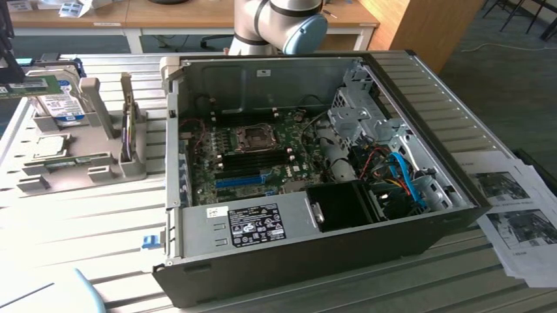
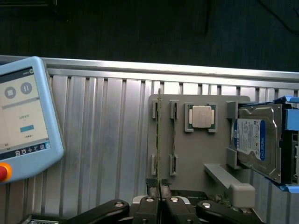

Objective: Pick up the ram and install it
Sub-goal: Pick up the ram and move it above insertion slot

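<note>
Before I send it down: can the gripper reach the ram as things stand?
It already has it: the gripper is shut on the ram, holding it up clear of the gray holder.

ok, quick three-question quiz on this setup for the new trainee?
1. True or false: the ram stick is already seated in the motherboard.
2. Which of these sits in the gray holder? A) processor chip B) fan C) screwdriver
3. Gripper: open or shut?
Key: 1 false, it is held in the gripper. 2 A. 3 shut.
</note>
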